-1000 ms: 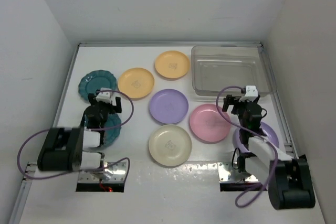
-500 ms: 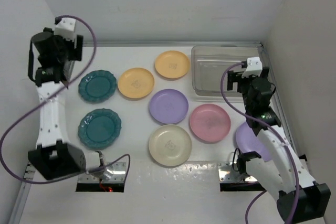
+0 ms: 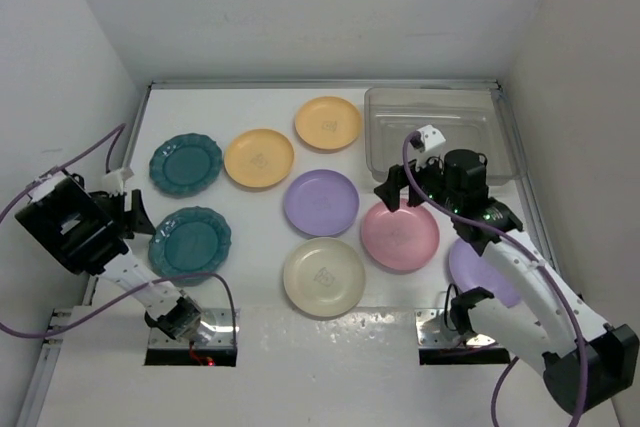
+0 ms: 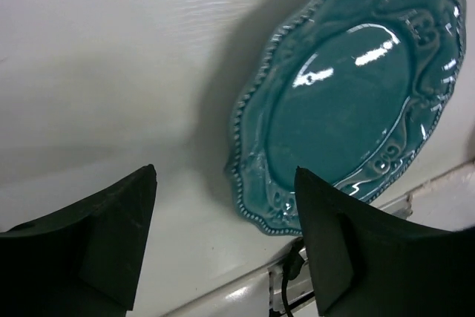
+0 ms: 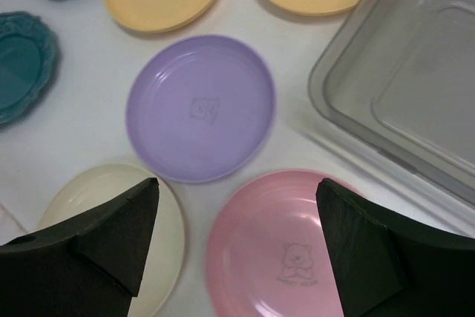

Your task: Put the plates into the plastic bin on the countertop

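Eight plates lie on the white countertop [image 3: 250, 347]: two teal [image 3: 186, 162] [image 3: 190, 239], two yellow-orange [image 3: 259, 158] [image 3: 328, 123], a lilac one [image 3: 321, 202], a pink one [image 3: 400, 237], a cream one [image 3: 323, 276], and a second lilac one [image 3: 476, 269] partly under my right arm. The clear plastic bin [image 3: 440, 137] at the back right is empty. My right gripper [image 3: 408, 195] [image 5: 237, 250] is open above the pink plate [image 5: 289, 250]. My left gripper [image 3: 138, 215] [image 4: 226, 243] is open, left of the near teal plate [image 4: 356, 94].
White walls close in the left, back and right sides. Metal mounting plates [image 3: 195, 337] [image 3: 445, 329] sit at the front edge. In the right wrist view the bin [image 5: 415, 87] is at the upper right, with the lilac plate [image 5: 200, 109] and the cream plate [image 5: 96, 183] to the left.
My left arm swung down from high at the back left to low beside the near teal plate. My right gripper moved left from the bin's edge to above the pink plate.
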